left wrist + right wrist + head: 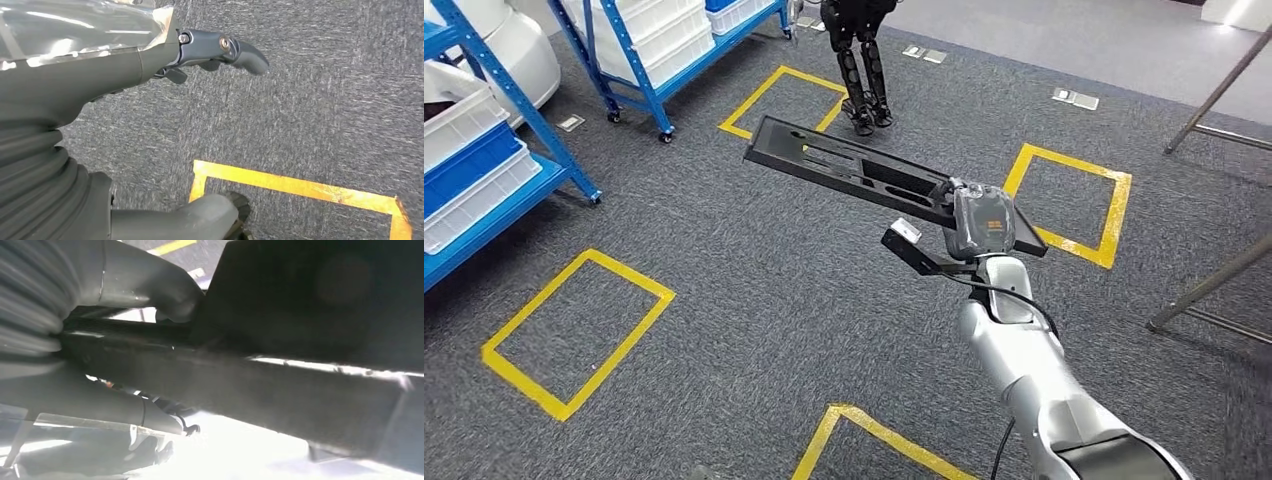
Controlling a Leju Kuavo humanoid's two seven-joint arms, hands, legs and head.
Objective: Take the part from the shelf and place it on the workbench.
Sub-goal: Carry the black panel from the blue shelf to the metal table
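My right hand (980, 222) grips one end of a long flat black part (854, 170) with slots cut in it, held out level above the grey carpet. The part reaches away to the upper left from the hand. Up close in the right wrist view the dark part (280, 385) runs across the picture, with the grey thumb (160, 285) pressed over its edge. My left hand (150, 55) hangs over the carpet with its fingers (240, 52) apart and nothing in it.
Blue shelving (494, 170) with white and blue bins stands at the left, and a second rack (654, 50) behind it. Yellow taped squares (574, 335) mark the carpet. Another robot's dark legs (864, 70) stand ahead. Metal stand legs (1214, 290) cross the right side.
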